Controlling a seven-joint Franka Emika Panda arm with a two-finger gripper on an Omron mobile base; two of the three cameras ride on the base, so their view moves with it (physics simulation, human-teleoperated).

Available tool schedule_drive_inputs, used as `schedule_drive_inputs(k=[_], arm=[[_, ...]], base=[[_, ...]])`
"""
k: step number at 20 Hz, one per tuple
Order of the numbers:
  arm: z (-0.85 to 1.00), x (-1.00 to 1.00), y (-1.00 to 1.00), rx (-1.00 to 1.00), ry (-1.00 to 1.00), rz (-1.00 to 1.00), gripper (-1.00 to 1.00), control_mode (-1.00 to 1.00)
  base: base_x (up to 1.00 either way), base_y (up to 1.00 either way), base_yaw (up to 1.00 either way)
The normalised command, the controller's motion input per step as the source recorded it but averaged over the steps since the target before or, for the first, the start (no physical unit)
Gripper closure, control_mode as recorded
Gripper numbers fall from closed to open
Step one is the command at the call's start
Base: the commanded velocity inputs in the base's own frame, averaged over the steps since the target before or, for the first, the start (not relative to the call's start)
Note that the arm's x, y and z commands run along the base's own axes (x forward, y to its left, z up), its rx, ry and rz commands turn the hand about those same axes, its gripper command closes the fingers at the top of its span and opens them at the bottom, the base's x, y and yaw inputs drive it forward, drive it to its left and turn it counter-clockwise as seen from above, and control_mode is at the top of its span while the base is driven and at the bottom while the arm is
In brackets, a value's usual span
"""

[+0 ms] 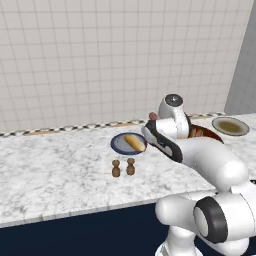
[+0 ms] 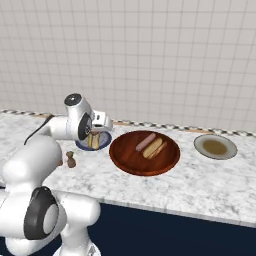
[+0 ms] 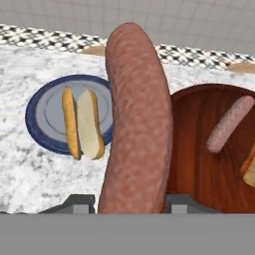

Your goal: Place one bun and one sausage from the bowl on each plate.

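Note:
In the hand view my gripper (image 3: 129,202) is shut on a reddish-brown sausage (image 3: 137,119), which stands up between the fingers and hangs over the gap between plate and bowl. The blue-grey plate (image 3: 37,117) lies to its left with a split golden bun (image 3: 82,122) on it. To the right, the wide wooden bowl (image 3: 194,149) holds another sausage (image 3: 230,123) and a second bun (image 3: 249,172) at the edge. From the right base view, the bowl (image 2: 135,162) sits mid-counter, the blue plate (image 2: 104,142) beside my hand, the beige plate (image 2: 215,146) further right.
Two small brown shakers (image 1: 123,167) stand in front of the blue plate (image 1: 119,145). The marble counter's front edge (image 1: 100,207) runs below them, and a tiled wall rises close behind the plates. My own arm hides much of the bowl (image 1: 204,133) in the left base view.

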Motion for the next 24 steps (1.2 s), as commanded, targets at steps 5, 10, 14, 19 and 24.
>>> schedule_drive_inputs(k=[5, 10, 14, 19, 24], arm=[[-0.60, 0.58, 1.00, 0.09, 0.19, 0.13, 1.00, -1.00], [-0.67, 0.55, 0.99, -0.03, 0.16, 0.03, 1.00, -1.00], [-0.26, 0.39, 0.25, -0.13, 0.14, 0.04, 1.00, -1.00], [-0.51, 0.64, 0.01, -0.07, 0.05, 0.03, 1.00, -1.00], [-0.26, 0.51, 0.01, -0.01, 0.00, 0.00, -1.00, -1.00]], base=[[0.00, 0.00, 0.00], [0.00, 0.00, 0.00], [0.00, 0.00, 0.00], [0.00, 0.00, 0.00], [0.00, 0.00, 0.00]])
